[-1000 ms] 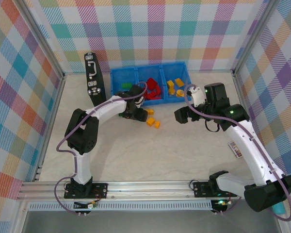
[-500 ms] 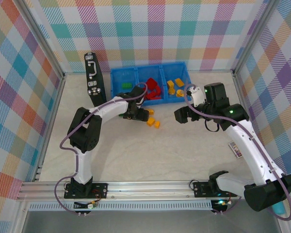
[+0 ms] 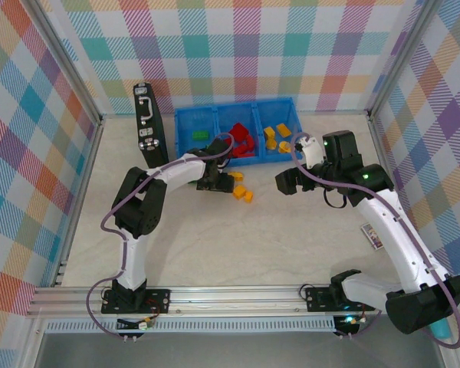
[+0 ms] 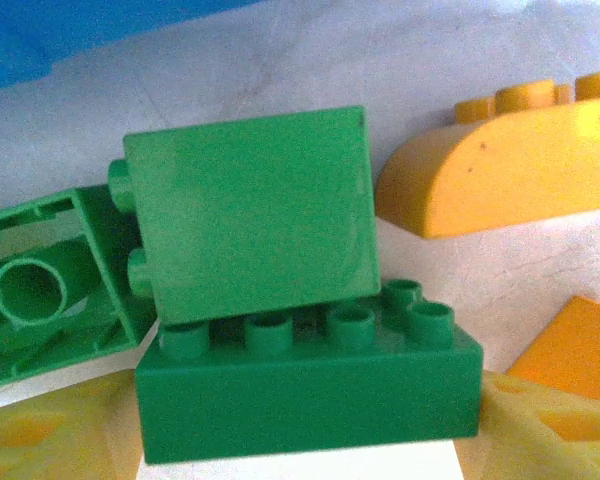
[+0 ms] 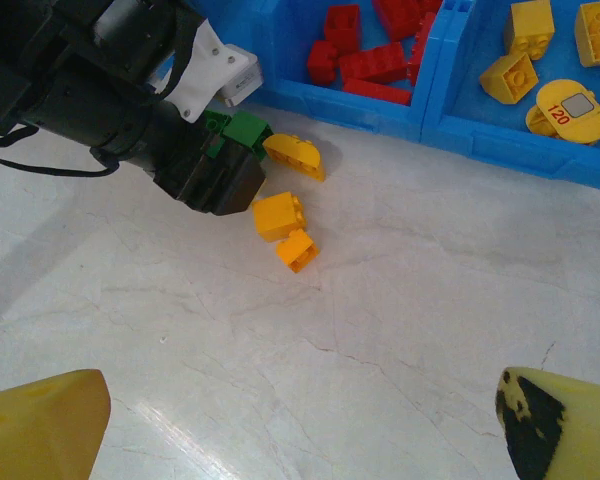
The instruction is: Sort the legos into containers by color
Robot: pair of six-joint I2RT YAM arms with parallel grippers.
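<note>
The pale, marbled desk [image 3: 215, 230] takes up the middle of the top view, with plaid walls around it. The blue tray [image 3: 180, 123] lies at upper centre against the back wall. Its left compartment holds green bricks [image 3: 202, 135], its middle one red bricks [image 5: 375, 60] and its right one yellow bricks [image 5: 525, 50], among them a round yellow piece marked 120 [image 5: 565, 105]. A black case [image 3: 149, 126] stands upright just left of the tray.

The left arm curves up from the lower left, and the left claw [image 3: 215, 182] is down on the desk just below the tray's front wall. In the left wrist view its yellow fingers [image 4: 50, 430] stand apart in the lower corners, on either side of a long green brick [image 4: 310, 400]. Whether they are pressing on the brick cannot be told. A square green block [image 4: 250, 210] lies on its side against that brick's studs, and an upturned green brick [image 4: 40, 290] sits at the left edge.

The right claw [image 3: 282, 184] hangs right of centre, and its two yellow fingers [image 5: 40, 425] are spread wide with bare desk between them.

Loose on the desk beside the left claw [image 5: 230, 140] are a curved yellow brick [image 5: 295, 157], a yellow square brick [image 5: 278, 215] and a small orange brick [image 5: 297, 250].
</note>
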